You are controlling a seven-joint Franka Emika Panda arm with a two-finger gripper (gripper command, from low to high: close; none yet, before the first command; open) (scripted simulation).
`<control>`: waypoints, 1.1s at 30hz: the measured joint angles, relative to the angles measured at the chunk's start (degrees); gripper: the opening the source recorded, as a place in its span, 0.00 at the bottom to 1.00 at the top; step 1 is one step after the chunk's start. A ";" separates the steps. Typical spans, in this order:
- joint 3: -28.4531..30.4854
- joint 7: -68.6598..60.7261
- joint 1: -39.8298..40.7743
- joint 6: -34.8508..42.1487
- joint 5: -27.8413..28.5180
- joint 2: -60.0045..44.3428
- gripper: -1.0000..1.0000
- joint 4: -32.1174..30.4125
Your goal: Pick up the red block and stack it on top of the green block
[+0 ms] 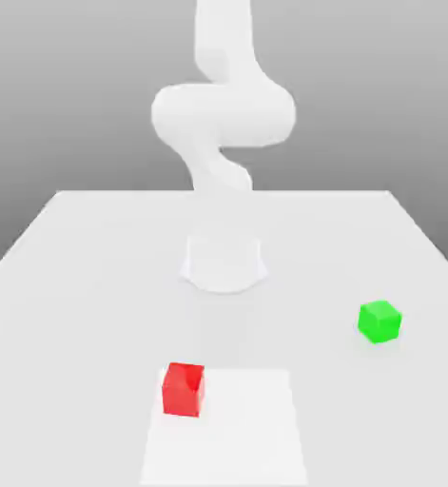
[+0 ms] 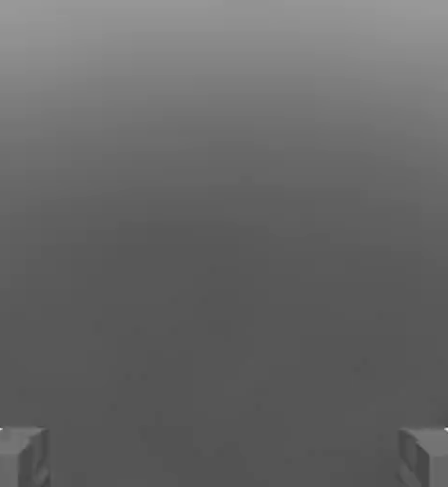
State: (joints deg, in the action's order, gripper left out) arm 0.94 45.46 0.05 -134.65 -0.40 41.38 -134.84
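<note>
The red block [image 1: 184, 388] is a small bright red cube resting on the white table [image 1: 85, 276], near its front and a little toward the exterior view's left. The green block [image 1: 379, 321] is a cube of the same size, sitting apart from it toward the exterior view's right and slightly farther back. In the hand view my gripper [image 2: 224, 458] is open. Its two grey fingertips [image 2: 13, 457] stand far apart with nothing between them, facing a plain grey background. Neither block is touched by anything.
My white arm [image 1: 223, 114] rises from its round base [image 1: 224, 262] at the table's middle and curls upward. A paler square patch [image 1: 237, 428] marks the table's front, with the red block on its left corner.
</note>
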 joint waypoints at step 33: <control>1.59 -3.28 4.96 -37.35 -3.37 -54.40 0.00 -24.15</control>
State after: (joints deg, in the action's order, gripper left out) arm 2.52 42.17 5.02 -171.99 -3.77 -13.02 -158.99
